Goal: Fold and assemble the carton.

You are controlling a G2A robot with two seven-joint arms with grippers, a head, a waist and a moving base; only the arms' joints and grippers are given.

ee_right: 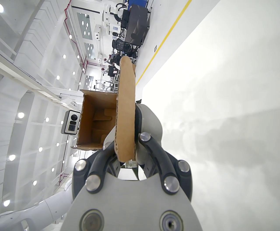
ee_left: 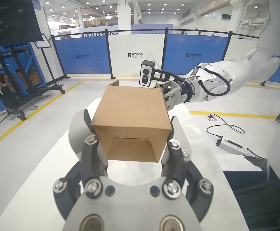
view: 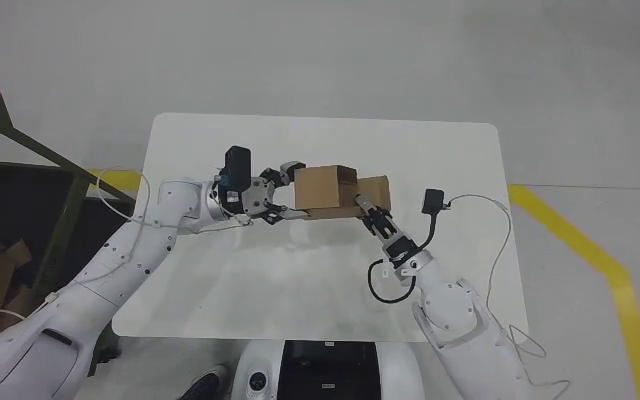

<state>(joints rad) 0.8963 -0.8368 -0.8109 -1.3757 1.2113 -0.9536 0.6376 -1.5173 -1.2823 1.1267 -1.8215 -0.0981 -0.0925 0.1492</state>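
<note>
**Held at both ends, flap still open**

Your left gripper (ee_left: 130, 122), spread wide, clasps the carton (view: 325, 185) by its side walls at one end, over the table (view: 300, 290). Your right gripper (ee_right: 124, 141) is closed on the open flap (ee_right: 125, 98) at the far end, so the fold likely falls to it.

The white tabletop (view: 320, 290) has rounded corners and stands on a pale grey floor (view: 560, 80) marked with yellow lines (view: 572, 232). Off its left end sits a dark bin (view: 40, 230) holding cardboard scraps (view: 12, 262). In the left wrist view a fence of blue and white panels (ee_left: 87, 56) on black posts crosses the hall, with a dark screen (ee_left: 19, 19) on a wheeled stand in front of it. A grey power brick (ee_left: 231, 146) with a black cable (ee_left: 227, 126) lies on the floor near a floor socket (ee_left: 211, 118).
</note>
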